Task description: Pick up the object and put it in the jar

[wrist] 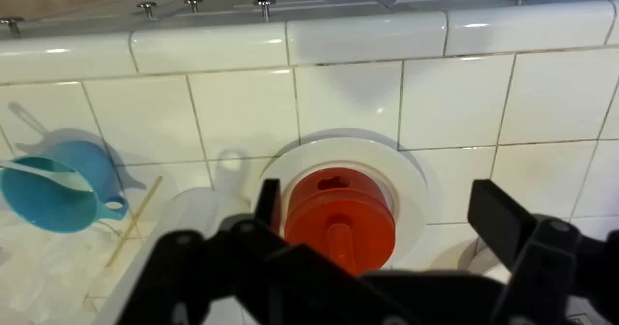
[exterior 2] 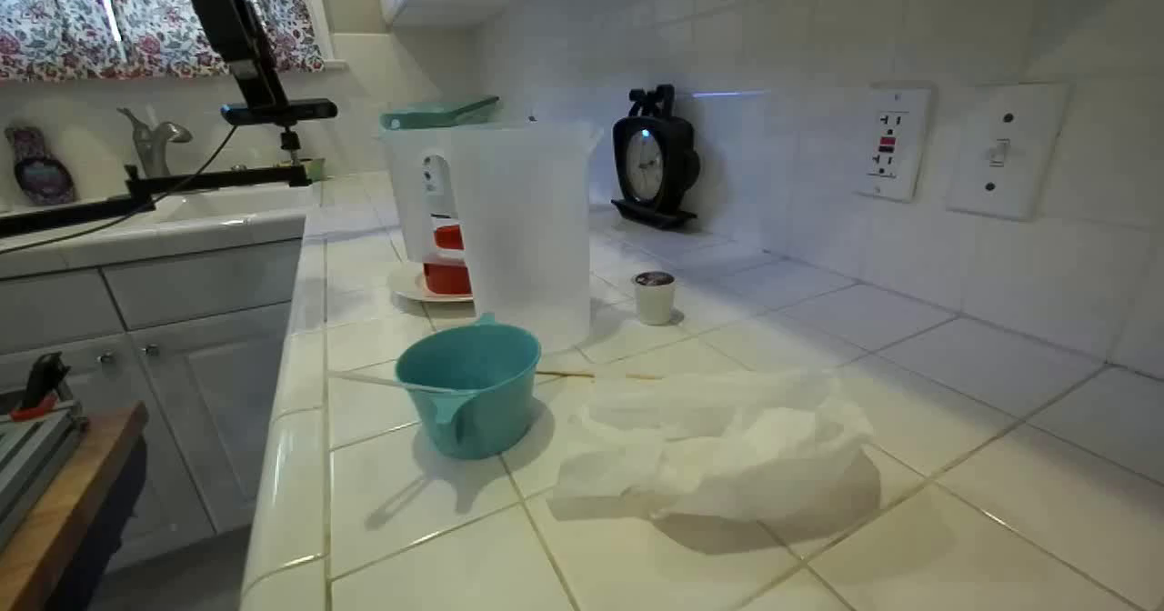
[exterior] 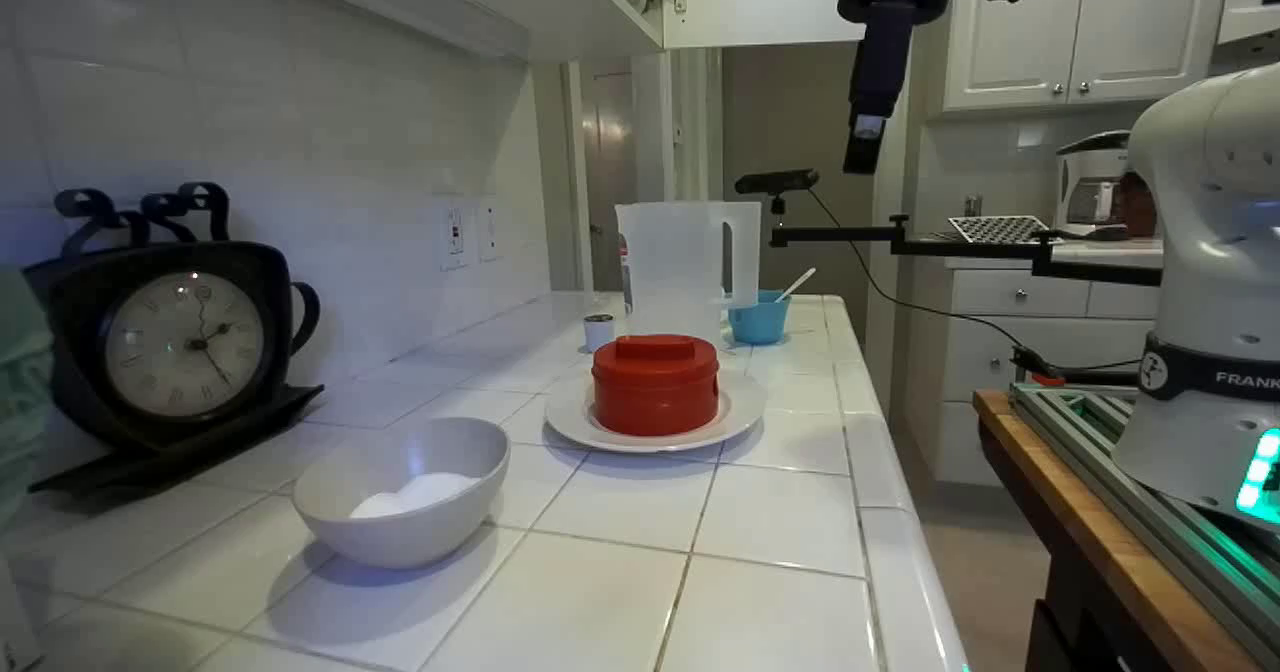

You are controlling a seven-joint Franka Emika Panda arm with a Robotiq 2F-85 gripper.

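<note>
My black two-fingered gripper (wrist: 377, 209) hangs high above the white tiled counter (exterior: 620, 592), its fingers spread wide with nothing between them; the wrist view looks down on the squat red round container (wrist: 338, 209), on its white plate (wrist: 410, 189). I take the object to be the small white pod with a dark top (exterior 2: 655, 302), upright on the tiles between the tall white translucent plastic jug (exterior 2: 529, 238) and the tiled wall (exterior 2: 791, 156), though whitish pieces (exterior: 430, 489) also lie in the white round bowl (exterior: 400, 542), so I can't be certain. For this reach, I'd descend vertically over the pod with a finger either side, close gently, and lift above the jug's rim before crossing to its mouth. The wall and white overhead cabinet (exterior: 560, 27) crowd that side; headroom looks better over the rounded counter edge (exterior: 893, 472). I'd swing out there, minding the jug's handle, which juts toward that edge, and the blue plastic cup (exterior: 757, 324).
</note>
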